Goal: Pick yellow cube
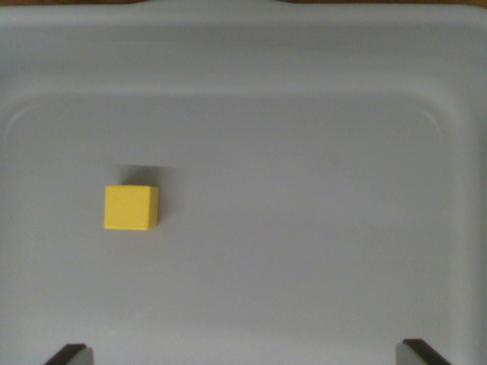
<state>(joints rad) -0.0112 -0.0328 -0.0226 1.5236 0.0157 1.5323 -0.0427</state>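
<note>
- Pale grey plastic fills almost the whole wrist view: the smooth floor of a shallow grey plastic tray (pixel 304 152) with rounded corners and a raised rim along the top.
- At the bottom edge, two dark fingertips (pixel 70 353) of the gripper (pixel 243 356) poke into the picture, one at each lower corner. They stand wide apart with bare tray floor between them, so the gripper is spread and holds nothing.
- That wide stance fits an approach from above; I judge the grasp has not yet begun.
- Taking the gripper's midpoint as landmark, the small yellow cube (pixel 131 207) lies up and toward the wrist view's left of it, well apart, closer to the left fingertip's line than to the right one's.
- The yellow cube sits flat on the tray floor, alone, touching no wall. A soft shadow falls just behind it toward the rim.
- Its top face is seen nearly square-on, with a thin strip of its right side face showing, because the camera looks down from slightly to its right.
- Being a cube, it has no real long axis. Its edges run roughly parallel to the tray's rim and so to the line between the fingertips.
- My judgement: the gripper needs to shift toward the wrist view's left and forward before descending; little or no wrist turn looks necessary.
</note>
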